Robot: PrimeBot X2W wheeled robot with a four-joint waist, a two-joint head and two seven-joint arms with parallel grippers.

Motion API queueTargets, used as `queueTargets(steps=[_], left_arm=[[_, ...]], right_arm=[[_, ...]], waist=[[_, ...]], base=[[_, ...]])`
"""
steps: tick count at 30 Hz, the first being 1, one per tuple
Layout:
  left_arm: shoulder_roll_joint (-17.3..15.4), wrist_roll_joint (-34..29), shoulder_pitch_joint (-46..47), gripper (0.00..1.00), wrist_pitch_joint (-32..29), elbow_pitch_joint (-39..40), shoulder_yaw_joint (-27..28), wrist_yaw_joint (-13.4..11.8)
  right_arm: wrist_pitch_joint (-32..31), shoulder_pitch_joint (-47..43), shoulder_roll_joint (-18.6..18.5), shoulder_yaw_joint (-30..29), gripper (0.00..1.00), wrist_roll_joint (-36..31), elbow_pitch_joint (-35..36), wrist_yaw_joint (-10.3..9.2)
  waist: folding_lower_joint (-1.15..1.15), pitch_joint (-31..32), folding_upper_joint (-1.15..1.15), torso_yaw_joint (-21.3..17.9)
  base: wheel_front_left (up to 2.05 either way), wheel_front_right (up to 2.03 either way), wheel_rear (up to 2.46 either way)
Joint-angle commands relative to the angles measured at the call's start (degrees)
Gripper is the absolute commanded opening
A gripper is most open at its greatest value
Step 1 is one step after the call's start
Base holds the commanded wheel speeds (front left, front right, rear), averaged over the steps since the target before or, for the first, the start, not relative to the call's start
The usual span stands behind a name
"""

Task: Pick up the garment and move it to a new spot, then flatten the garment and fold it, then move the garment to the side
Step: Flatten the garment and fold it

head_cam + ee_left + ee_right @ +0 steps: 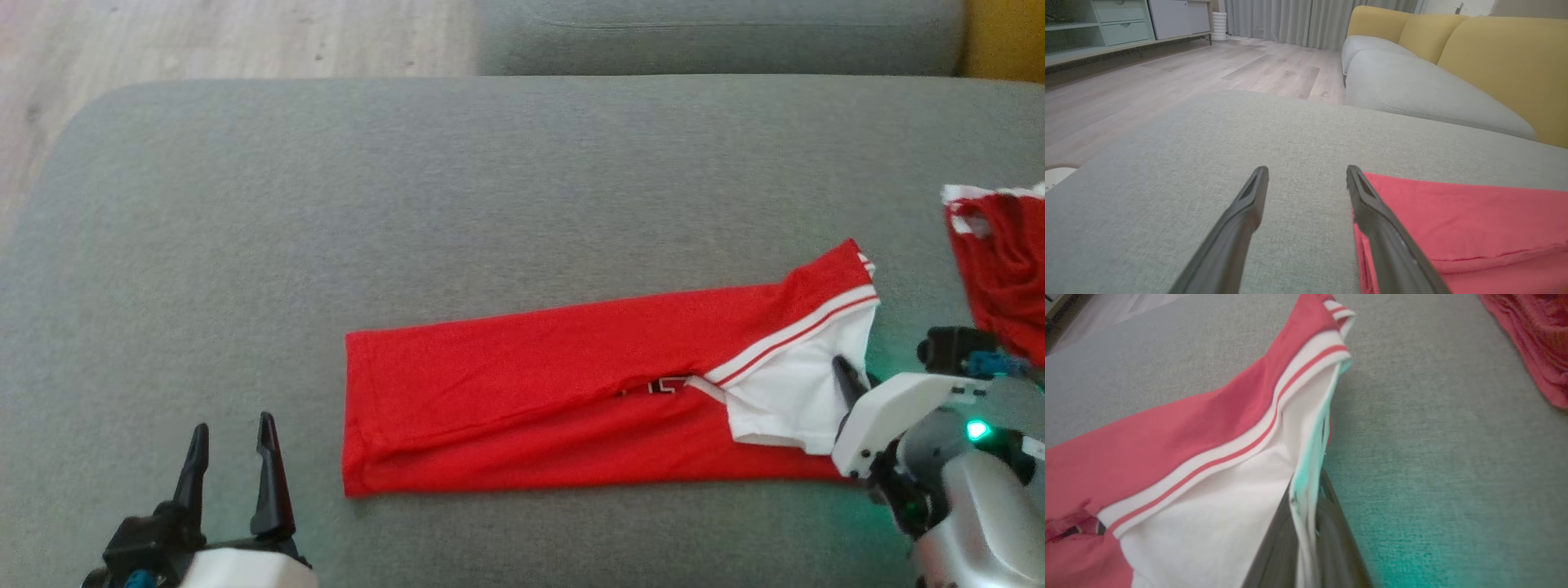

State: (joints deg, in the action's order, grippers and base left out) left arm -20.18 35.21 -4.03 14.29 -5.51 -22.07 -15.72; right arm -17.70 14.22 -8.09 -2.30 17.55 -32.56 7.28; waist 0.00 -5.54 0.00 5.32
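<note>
The red garment (571,392) lies as a long folded strip on the grey cushion (408,204), toward four o'clock from the cushion's middle. At its three o'clock end the right gripper (849,384) is pinching the edge of the white panel, fingers pressed together on the cloth. I'd judge that grip is there to carry this end over for the next fold. The left gripper (233,441) sits at the strip's eight o'clock, fingers spread and holding nothing, near the hemmed end, probably placed to steady that corner. A second red garment (1004,269) lies bunched at the cushion's three o'clock edge, apart from the strip.
</note>
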Motion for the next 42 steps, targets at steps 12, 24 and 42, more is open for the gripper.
queueTargets(steps=[12, 24, 42], left_arm=[[-0.1, -1.3, 2.8, 1.00, 0.4, 1.7, 0.8, -0.3], [0.3, -1.6, 4.4, 1.00, 0.0, 0.5, -0.6, 0.2], [1.0, -1.2, 4.1, 1.00, 0.1, -0.3, -1.6, 0.7]], right_arm=[[0.3, -0.3, -7.3, -5.8, 0.00, 0.3, 8.2, 0.21], [-3.2, -2.0, -2.7, 0.5, 0.00, 4.8, 19.9, 0.21], [0.0, -0.1, 5.2, 25.3, 0.00, 18.9, 18.9, 0.21]], waist=[[0.00, -0.1, 0.00, -9.1], [0.00, 0.8, 0.00, -9.5], [0.00, 2.7, 0.00, -1.5]], base=[[0.00, 0.00, 0.00], [0.00, 0.00, 0.00], [0.00, 0.00, 0.00]])
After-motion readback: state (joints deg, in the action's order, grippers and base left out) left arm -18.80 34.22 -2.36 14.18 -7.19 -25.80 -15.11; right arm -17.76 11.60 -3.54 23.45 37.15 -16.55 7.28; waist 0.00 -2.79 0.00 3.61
